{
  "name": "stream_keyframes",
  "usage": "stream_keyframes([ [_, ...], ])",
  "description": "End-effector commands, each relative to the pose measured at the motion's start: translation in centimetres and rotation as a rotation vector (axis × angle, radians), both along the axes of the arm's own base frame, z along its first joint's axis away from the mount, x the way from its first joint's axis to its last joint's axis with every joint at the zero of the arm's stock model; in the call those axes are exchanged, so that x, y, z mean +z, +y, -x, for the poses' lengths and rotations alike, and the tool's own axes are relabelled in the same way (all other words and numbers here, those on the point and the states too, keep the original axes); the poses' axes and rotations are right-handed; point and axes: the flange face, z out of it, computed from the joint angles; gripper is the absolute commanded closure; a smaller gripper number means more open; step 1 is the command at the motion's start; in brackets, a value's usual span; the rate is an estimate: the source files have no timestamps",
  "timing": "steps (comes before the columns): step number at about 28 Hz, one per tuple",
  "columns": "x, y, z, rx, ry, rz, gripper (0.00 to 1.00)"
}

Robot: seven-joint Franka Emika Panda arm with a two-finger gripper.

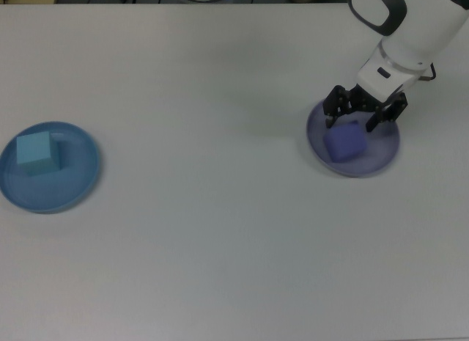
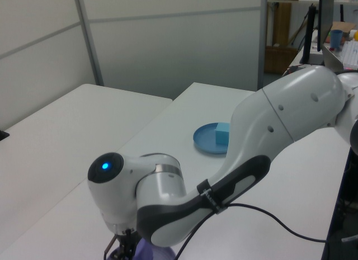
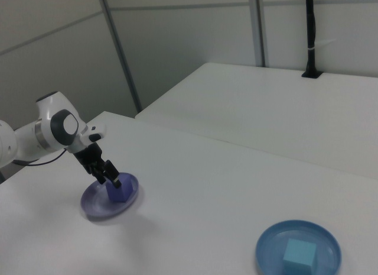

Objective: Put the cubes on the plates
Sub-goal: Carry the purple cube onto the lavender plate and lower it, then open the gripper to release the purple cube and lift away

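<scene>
Violet-blue cube (image 1: 346,144): small, matte, solid, sharp-edged, much smaller than the dish under it. Resting on the pale lavender plate (image 1: 385,152), toward the top view's left half of the dish, one corner turned slightly so the sides sit askew to the table's edges. Seen in the right view as a dark blue block (image 3: 120,193) standing flat on the same lavender plate (image 3: 97,204).

Light cyan cube (image 1: 34,152): same sort of size, matte, paler. Sitting on the light blue plate (image 1: 77,183), toward the top view's upper left part of the dish. In the right view, centred on the blue plate (image 3: 269,245) as a turquoise block (image 3: 299,253); in the left view, standing on the far blue plate (image 2: 202,141) as a small block (image 2: 222,135).

Both plates round, shallow, rimmed, alike in size, well apart at opposite ends of the white table (image 1: 220,231). One cube per plate.

Gripper (image 1: 365,118) just above the violet-blue cube, jaws spread wide, one black finger either side of the cube's upper edge, not clamped on it. White arm (image 1: 410,33) reaching in from the top view's upper right corner. In the left view, arm (image 2: 251,159) filling the foreground, blue light on its wrist, a black cable (image 2: 268,218) trailing over the table.
</scene>
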Motion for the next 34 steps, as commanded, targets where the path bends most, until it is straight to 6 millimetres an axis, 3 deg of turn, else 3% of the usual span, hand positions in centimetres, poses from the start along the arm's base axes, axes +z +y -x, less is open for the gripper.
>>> stream_keyframes([
  [1,4.6,-1.4,0.7,-0.043,0.020,-0.023,0.00],
  [7,9.3,-7.0,-0.1,-0.066,0.109,-0.070,0.00],
  [8,10.7,-9.0,-0.3,-0.064,0.128,-0.073,0.00],
  [13,13.1,-15.4,-0.7,-0.131,0.190,-0.045,0.00],
  [17,14.5,-20.2,-1.4,-0.143,0.195,-0.053,0.00],
  [18,15.3,-22.6,-1.7,-0.159,0.186,-0.062,0.00],
  [21,16.1,-25.3,-2.0,-0.179,0.172,-0.071,0.00],
  [23,16.7,-27.1,-1.9,-0.175,0.164,-0.069,0.00],
  [29,20.0,-35.6,-0.4,-0.251,0.129,-0.089,0.00],
  [34,19.9,-38.5,-0.5,-0.313,0.151,-0.139,0.00],
])
